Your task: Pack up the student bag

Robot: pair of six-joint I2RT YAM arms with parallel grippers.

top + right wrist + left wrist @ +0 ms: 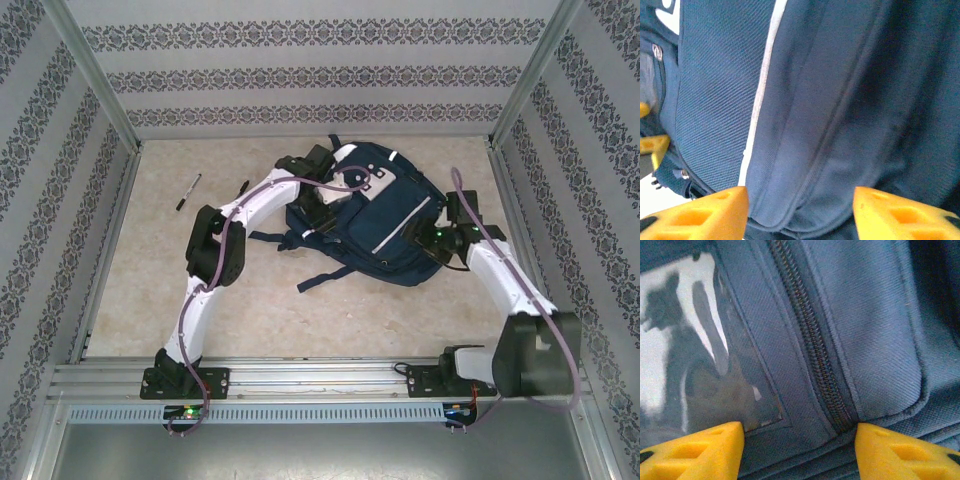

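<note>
One bag, navy with thin white stripes, lies flat on the table, toward the far right, its dark straps trailing toward the near edge. Two arms reach it, one from each side.

The left gripper hovers right over the bag's front. Its two yellow fingers stand apart with nothing pinched between them. Between them runs one zipper, closed along the whole stretch that shows. Beside it is one clear plastic window, catching glare. What sits behind it cannot be made out.

The right gripper is at the bag's right side, close against the fabric. Its jaws are likewise parted and grasp nothing. One white stripe runs down the panel in front of it.

What the bag holds cannot be seen from any angle.

Two small things lie loose on the table to the left of the bag, well apart from it. One is a pen. The other is a shorter dark stick nearer the bag, too small to name.
</note>
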